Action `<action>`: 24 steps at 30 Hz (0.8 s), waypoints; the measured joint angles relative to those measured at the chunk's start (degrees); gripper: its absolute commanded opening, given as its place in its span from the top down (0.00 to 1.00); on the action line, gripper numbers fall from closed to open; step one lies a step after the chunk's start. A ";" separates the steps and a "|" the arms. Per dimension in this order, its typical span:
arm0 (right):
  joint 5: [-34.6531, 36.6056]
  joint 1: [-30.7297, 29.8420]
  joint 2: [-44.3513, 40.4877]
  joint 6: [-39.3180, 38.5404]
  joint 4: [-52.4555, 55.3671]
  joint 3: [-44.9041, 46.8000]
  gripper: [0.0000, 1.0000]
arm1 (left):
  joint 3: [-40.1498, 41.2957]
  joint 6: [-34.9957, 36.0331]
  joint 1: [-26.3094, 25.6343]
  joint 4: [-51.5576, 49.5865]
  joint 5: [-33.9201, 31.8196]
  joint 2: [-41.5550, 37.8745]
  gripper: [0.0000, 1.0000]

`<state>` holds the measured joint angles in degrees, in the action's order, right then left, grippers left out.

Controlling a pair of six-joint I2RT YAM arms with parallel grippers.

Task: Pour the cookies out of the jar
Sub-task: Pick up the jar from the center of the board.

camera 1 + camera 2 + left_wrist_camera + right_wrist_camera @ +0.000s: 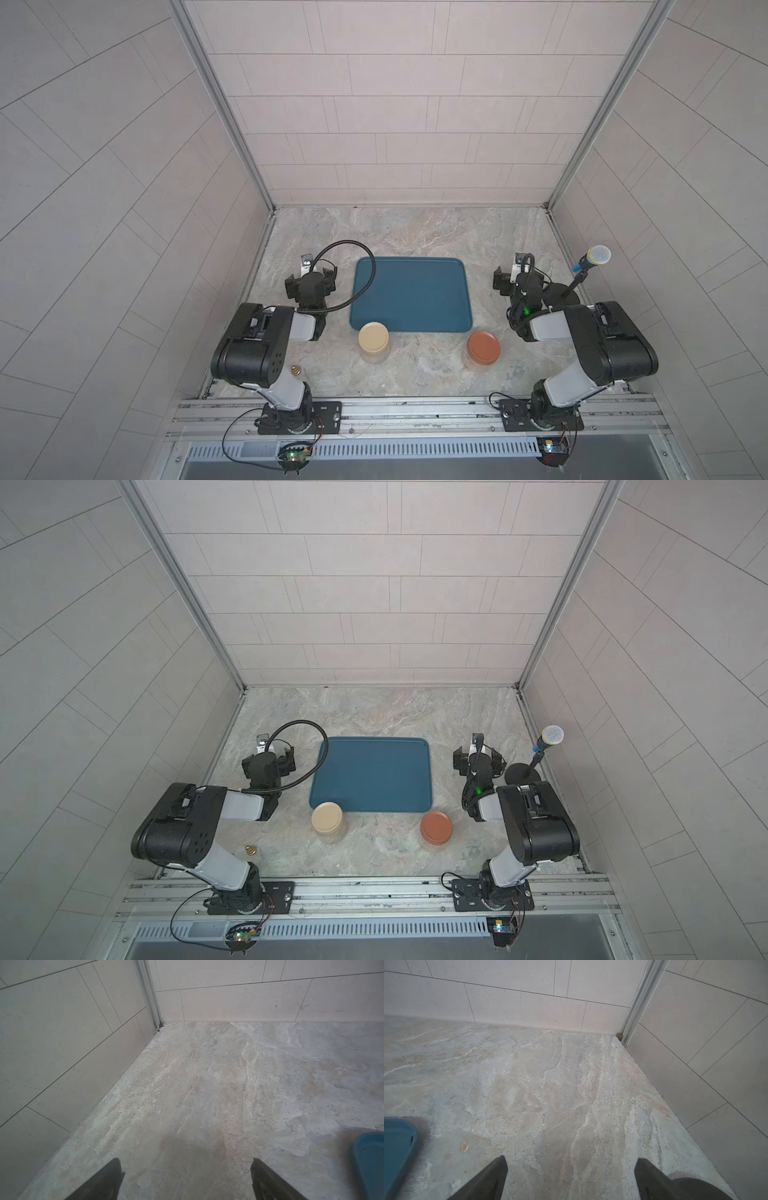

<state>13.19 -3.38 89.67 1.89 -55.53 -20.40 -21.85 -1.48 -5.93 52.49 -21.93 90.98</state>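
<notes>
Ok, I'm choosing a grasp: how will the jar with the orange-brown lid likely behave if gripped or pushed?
The jar with the orange-brown lid looks squat and stands upright, so a push would probably slide it rather than tip it. Its clear round wall looks smooth, so a grip might slip. On its side it would likely roll.

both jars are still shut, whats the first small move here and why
Probably swing the right gripper, open and empty beside the blue tray, back toward the orange-lidded jar on its side. Its wall looks orange, so it likely holds the cookies, though none show clearly; the cream-lidded jar looks paler. It must be opened before pouring.
</notes>
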 measured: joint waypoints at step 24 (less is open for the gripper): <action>3.15 -0.02 -0.37 0.66 -0.96 0.81 0.00 | -0.79 -0.13 -0.87 -6.08 -2.56 -1.86 0.00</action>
<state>16.34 -3.40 89.30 2.55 -56.49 -19.59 -22.63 -1.61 -6.81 46.41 -24.49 89.12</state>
